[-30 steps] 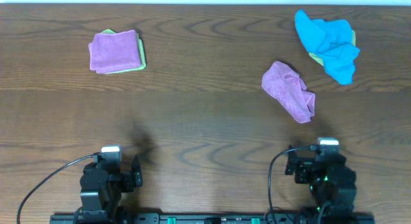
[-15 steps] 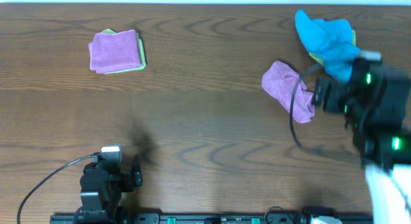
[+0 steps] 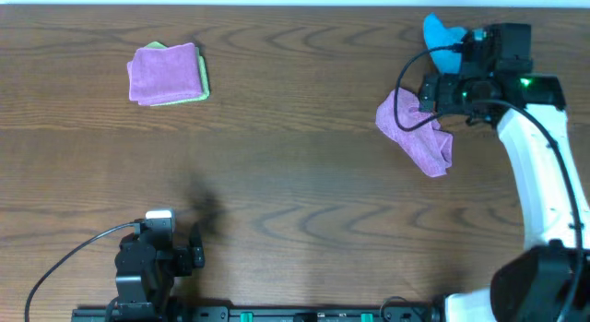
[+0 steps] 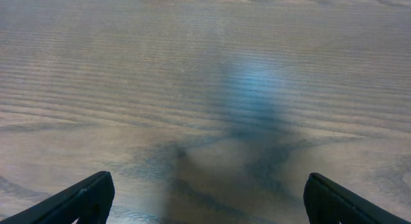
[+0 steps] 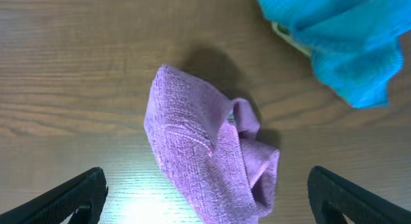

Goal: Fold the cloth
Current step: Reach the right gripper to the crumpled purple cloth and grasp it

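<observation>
"One stack looks finished: a folded purple cloth (image 3: 164, 71) lies flat on a green cloth (image 3: 204, 86) at the far left of the table (image 3: 295, 174)."

"And what is left?"

"Most of the work, by the look of it. A crumpled purple cloth (image 3: 417, 130) sits bunched up at the far right, not yet spread out. Just beyond it, a blue cloth (image 3: 441, 36) lies in a heap."

"How do the arms stand?"

"The right arm (image 3: 539, 165) reaches out along the right side, with its wrist above the crumpled purple cloth. The right gripper (image 5: 205, 185) hovers over that cloth with its fingers wide apart, holding nothing. The left arm (image 3: 147, 262) sits tucked at the near edge. The left gripper (image 4: 209, 195) is also spread apart, over bare wood."
</observation>
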Available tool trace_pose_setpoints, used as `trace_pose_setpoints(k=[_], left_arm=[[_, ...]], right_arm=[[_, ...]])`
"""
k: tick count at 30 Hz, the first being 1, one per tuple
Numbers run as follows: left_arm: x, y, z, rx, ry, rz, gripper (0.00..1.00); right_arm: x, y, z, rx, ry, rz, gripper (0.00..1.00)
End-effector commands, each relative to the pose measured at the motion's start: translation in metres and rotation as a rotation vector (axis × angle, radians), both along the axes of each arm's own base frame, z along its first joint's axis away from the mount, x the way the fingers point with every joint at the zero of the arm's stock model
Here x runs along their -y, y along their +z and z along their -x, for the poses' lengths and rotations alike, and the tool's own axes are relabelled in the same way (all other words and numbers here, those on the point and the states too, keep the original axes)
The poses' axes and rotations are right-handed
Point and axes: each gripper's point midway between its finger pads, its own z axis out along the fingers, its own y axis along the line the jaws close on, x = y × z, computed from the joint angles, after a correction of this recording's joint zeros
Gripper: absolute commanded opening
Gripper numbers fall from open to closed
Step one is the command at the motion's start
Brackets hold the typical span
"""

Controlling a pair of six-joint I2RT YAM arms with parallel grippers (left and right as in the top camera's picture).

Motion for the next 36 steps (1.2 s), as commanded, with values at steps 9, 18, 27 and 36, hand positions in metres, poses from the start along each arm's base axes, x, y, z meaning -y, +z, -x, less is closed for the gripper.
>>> trace_pose_setpoints(k=[9,18,27,36], left_arm=[[-0.001,-0.021,0.007,-0.067,-0.005,-0.018,0.95],[-0.001,-0.021,0.007,-0.067,-0.005,-0.018,0.95],[-0.001,-0.021,0.007,-0.067,-0.005,-0.018,0.95],[-0.001,-0.021,0.007,-0.067,-0.005,-0.018,0.95]], right_arm=[[0.003,-0.010,-0.016,0.022,0.027,0.017,1.00],[0.004,-0.071,-0.014,-0.117,0.328,0.150,0.99],[0.017,-0.085,-0.010,-0.175,0.378,0.234,0.99],[0.020,-0.085,-0.027,-0.109,0.364,0.260,0.95]])
